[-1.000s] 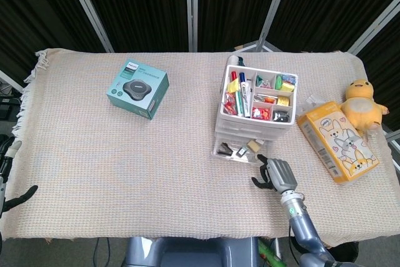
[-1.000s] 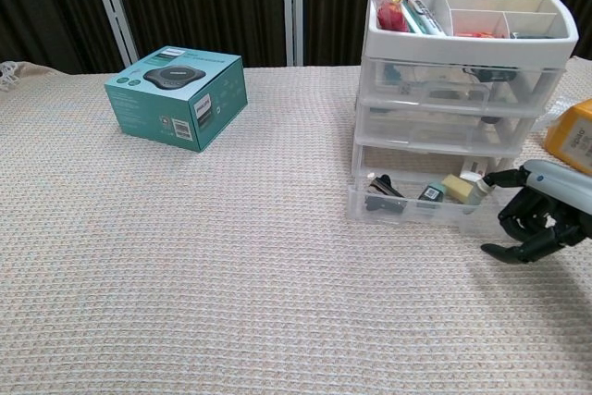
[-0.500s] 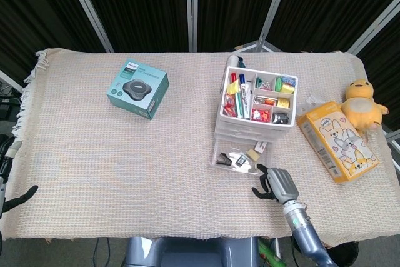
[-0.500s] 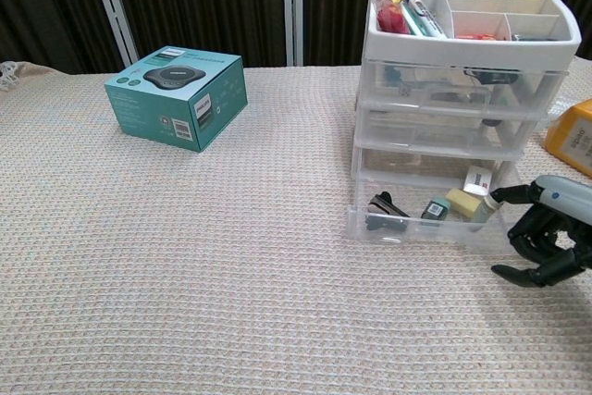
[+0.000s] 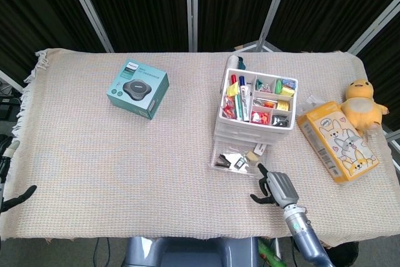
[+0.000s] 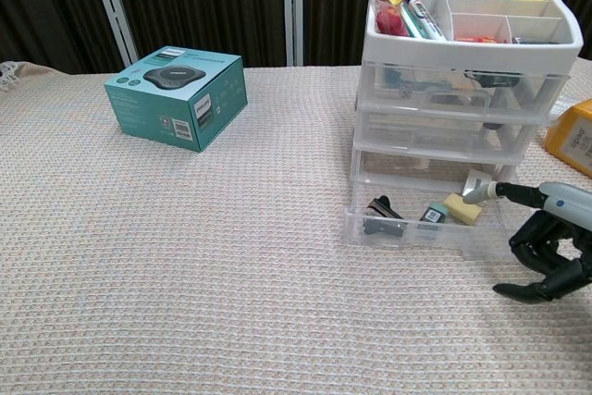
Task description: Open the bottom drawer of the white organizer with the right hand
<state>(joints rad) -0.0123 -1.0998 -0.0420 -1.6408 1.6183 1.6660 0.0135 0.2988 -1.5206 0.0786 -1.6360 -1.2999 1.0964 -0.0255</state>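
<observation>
The white organizer point(image 5: 255, 112) point(image 6: 462, 71) stands right of the table's middle, its top tray full of pens and small items. Its clear bottom drawer point(image 5: 235, 158) point(image 6: 418, 221) is pulled out toward me, showing clips and small blocks inside. My right hand point(image 5: 277, 188) point(image 6: 549, 249) sits at the drawer's front right corner. One finger reaches onto the drawer's rim and the others curl downward above the cloth. Of my left hand point(image 5: 17, 196), a dark thumb and a pale-tipped finger show at the table's near left edge.
A teal box point(image 5: 137, 89) point(image 6: 176, 96) lies at the back left. An orange carton point(image 5: 337, 140) and a yellow plush duck point(image 5: 362, 104) lie right of the organizer. A woven beige cloth point(image 5: 125, 167) covers the table.
The bottom drawer has slid further out toward me, and my right hand has drawn back with it toward the near edge. The left hand has not moved.
</observation>
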